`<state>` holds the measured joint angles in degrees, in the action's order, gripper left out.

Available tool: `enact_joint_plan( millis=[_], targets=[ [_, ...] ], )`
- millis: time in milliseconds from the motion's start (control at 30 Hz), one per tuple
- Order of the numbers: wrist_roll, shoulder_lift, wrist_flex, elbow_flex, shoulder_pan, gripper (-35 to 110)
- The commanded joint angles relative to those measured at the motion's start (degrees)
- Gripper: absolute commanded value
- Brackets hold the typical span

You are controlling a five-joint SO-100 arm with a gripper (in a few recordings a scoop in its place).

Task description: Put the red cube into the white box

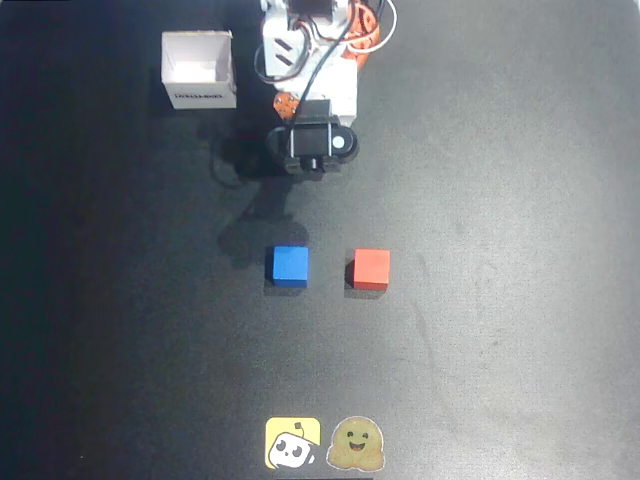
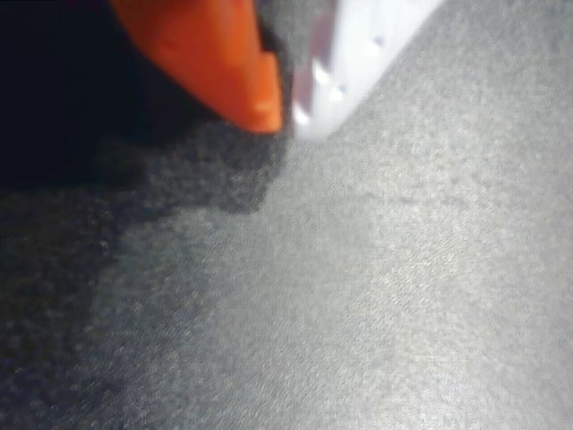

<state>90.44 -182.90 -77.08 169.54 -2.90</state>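
The red cube point(image 1: 371, 269) rests on the dark mat right of centre in the overhead view, with a blue cube point(image 1: 289, 266) of the same size just to its left. The white box point(image 1: 199, 68) stands open-topped at the back left, with dark print on its near wall. My arm point(image 1: 310, 145) is folded at the back centre, well behind both cubes and right of the box. In the wrist view my gripper point(image 2: 286, 118) is shut, its orange finger point(image 2: 224, 63) meeting the white finger point(image 2: 358, 54) at the tips with nothing between them, just above bare mat.
Two stickers lie at the front edge, a yellow one point(image 1: 292, 443) and a brown smiling one point(image 1: 358, 445). The arm's white base and cables point(image 1: 310, 40) stand at the back centre. Dark mat point(image 1: 520, 250) stretches to the right and left of the cubes.
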Motion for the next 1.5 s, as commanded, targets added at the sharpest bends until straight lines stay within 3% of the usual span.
enact_joint_plan(
  millis=[0,933,1200,1467],
  targets=[
    [-0.2,-0.3,-0.2,-0.3,-0.1,0],
    [-1.3,-0.3,1.1,-0.5,0.3,0],
    [-1.1,0.0,-2.6,-8.4,2.1,0],
    [3.8,19.9,-2.1,-24.3,7.0,0]
  ],
)
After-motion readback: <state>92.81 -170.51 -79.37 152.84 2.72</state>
